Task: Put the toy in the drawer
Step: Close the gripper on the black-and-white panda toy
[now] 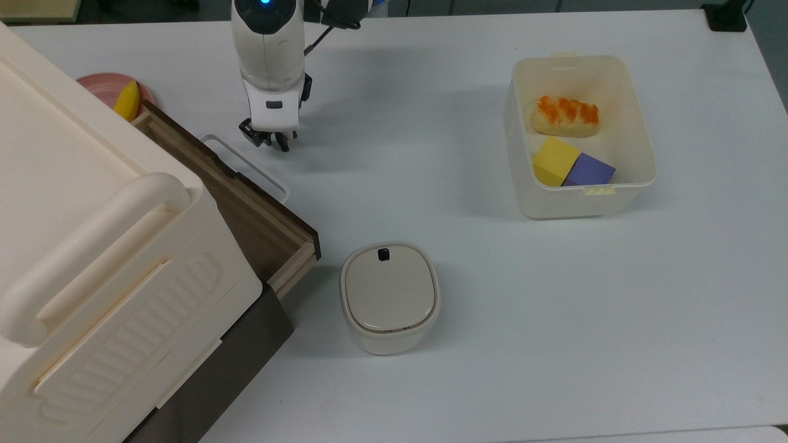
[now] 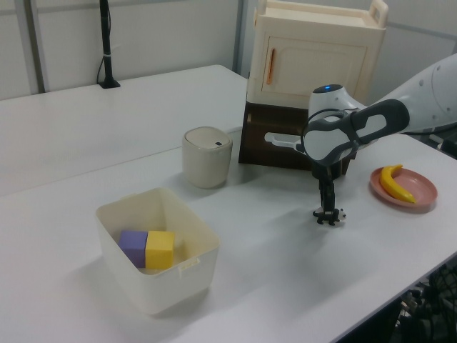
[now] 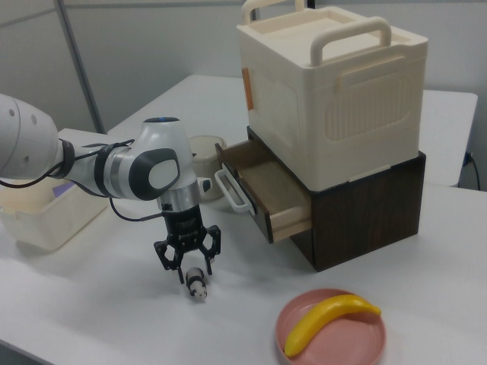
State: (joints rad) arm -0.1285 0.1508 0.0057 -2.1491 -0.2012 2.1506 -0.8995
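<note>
The toy, a tiny black-and-white panda (image 3: 197, 287), lies on the white table a short way in front of the drawer. In the left view the panda (image 2: 337, 215) pokes out beside the fingers. My gripper (image 3: 188, 261) hangs open just over it, fingers spread to either side and not closed on it. In the top view the gripper (image 1: 269, 140) covers most of the toy. The dark wood-grain drawer (image 1: 249, 212) stands pulled out of the cream cabinet (image 1: 92, 234), its white loop handle (image 1: 246, 163) close to the gripper on the top view's left.
A lidded cream pot (image 1: 389, 295) stands by the drawer's corner. A cream open bin (image 1: 640, 154) holds a bread-like toy, a yellow block and a purple block. A pink plate (image 3: 365, 342) with a banana sits near the cabinet.
</note>
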